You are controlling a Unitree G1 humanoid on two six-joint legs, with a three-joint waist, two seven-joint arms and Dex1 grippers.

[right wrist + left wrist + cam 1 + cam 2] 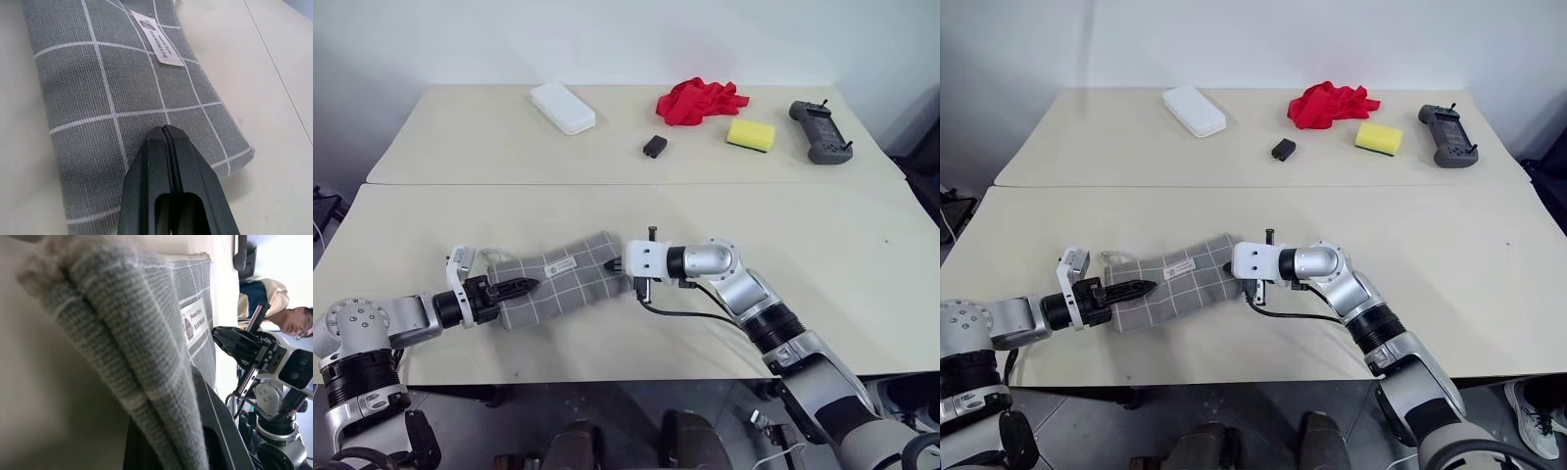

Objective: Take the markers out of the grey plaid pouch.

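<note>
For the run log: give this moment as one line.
left gripper: jaws shut on grey plaid pouch end | right gripper: jaws shut on pouch's other end | pouch: on table | markers: none out

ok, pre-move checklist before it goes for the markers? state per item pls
1. Left hand gripping the grey plaid pouch at its left end: ok, fabric is pinched between the fingers in the left wrist view.
2. Right hand shut at the pouch's right end: ok. Whether it pinches fabric or just presses on top: cannot tell.
3. Pouch mouth open: cannot tell.
4. Markers visible or out: not ok, none seen.
5. Pouch flat on the table: ok.
6. Room around the pouch: ok; white box, red cloth, yellow sponge and grey controller sit at the far side.
</note>
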